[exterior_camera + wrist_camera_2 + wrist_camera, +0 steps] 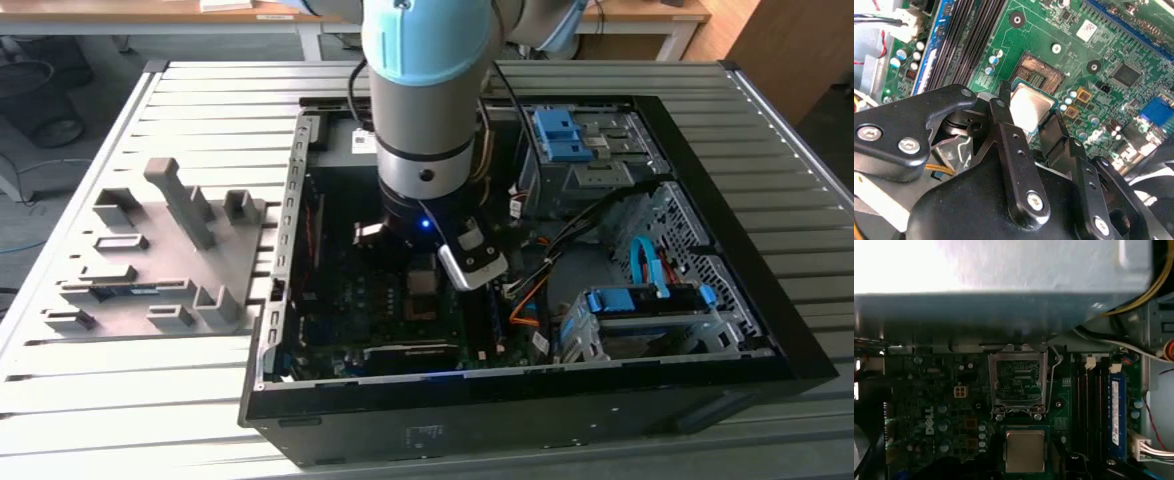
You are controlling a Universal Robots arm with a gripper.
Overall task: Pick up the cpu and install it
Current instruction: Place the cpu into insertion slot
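Nearest us in the exterior view, the ribbed metal bench (120, 410) carries an open black computer case (534, 425). On the exterior view's left, just beside the case, a grey moulded tray (160, 260) sits on the bench.

Inside the case we see the green circuit board (387, 320) lying flat, with blue drive brackets (647, 300) on the exterior view's right. The arm (424, 90) hangs down into the middle of the case.

In the second wrist view the hand (1030, 117) is drawn in narrow on the cpu (1029, 102), with black fingers (1006, 125) at two opposite sides of the chip. In the first wrist view we find the cpu (1025, 451) just beside the bare socket (1018, 382), not seated in it. Dark memory slots (1094, 400) run alongside.

Beyond the bench's far edge stand pale wooden desks (160, 12) and, on the exterior view's right, a wooden cabinet (787, 50). A grey floor (54, 215) shows on the exterior view's left.
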